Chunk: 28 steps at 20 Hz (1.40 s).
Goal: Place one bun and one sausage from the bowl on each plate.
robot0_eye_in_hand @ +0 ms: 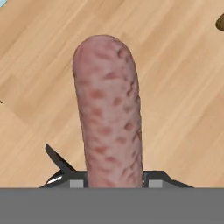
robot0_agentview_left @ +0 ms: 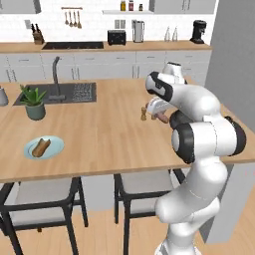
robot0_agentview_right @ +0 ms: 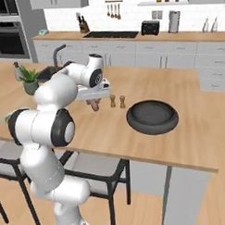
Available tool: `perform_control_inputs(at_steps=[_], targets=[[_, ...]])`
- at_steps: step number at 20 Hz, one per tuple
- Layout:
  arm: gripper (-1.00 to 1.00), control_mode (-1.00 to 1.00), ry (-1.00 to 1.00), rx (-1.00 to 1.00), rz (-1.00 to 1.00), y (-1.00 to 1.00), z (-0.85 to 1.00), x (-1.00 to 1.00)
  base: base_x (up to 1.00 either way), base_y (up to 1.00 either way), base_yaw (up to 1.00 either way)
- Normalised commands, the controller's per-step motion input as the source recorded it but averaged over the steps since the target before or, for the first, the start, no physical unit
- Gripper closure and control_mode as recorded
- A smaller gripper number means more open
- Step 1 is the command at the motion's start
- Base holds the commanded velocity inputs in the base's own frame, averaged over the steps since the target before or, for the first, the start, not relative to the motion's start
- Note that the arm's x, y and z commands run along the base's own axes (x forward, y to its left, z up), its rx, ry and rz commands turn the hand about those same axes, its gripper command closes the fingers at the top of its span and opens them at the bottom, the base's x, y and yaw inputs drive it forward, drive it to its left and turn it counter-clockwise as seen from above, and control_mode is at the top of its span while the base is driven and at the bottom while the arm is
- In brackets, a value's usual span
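Note:
My gripper (robot0_agentview_left: 158,115) is shut on a reddish-brown sausage (robot0_eye_in_hand: 108,109), which hangs from the fingers above the wooden island top. From the right base view the sausage (robot0_agentview_right: 94,105) points down below the gripper (robot0_agentview_right: 93,101), left of the dark bowl (robot0_agentview_right: 152,116). The bowl's inside looks bare. The pale blue plate (robot0_agentview_left: 56,143) lies near the island's front left edge, with a tan bun (robot0_agentview_left: 41,147) on it. A darker strip lies along the bun, too small to identify.
Two small brown shakers (robot0_agentview_right: 117,101) stand between the gripper and the bowl. A potted plant (robot0_agentview_left: 34,102) and the sink (robot0_agentview_left: 74,92) are at the far left of the island. Chairs (robot0_agentview_left: 45,194) stand under its front edge.

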Motion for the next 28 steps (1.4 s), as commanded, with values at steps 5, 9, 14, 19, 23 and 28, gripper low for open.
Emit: perform_control_inputs(at_steps=[5,9,14,19,23,28], targets=[[1.00,1.00,0.00,0.00,0.00,0.00,0.00,0.00,-0.22,1.00,0.01],[1.00,1.00,0.00,0.00,0.00,0.00,0.00,0.00,0.05,1.00,-0.03],[1.00,1.00,0.00,0.00,0.00,0.00,0.00,0.00,0.31,1.00,-0.14],[1.00,1.00,0.00,0.00,0.00,0.00,0.00,0.00,0.85,0.83,-0.29],[1.00,1.00,0.00,0.00,0.00,0.00,0.00,0.00,0.50,0.17,-0.23],[1.00,-1.00,0.15,0.11,-0.21,0.00,-0.86,0.51,0.00,0.00,0.00]])
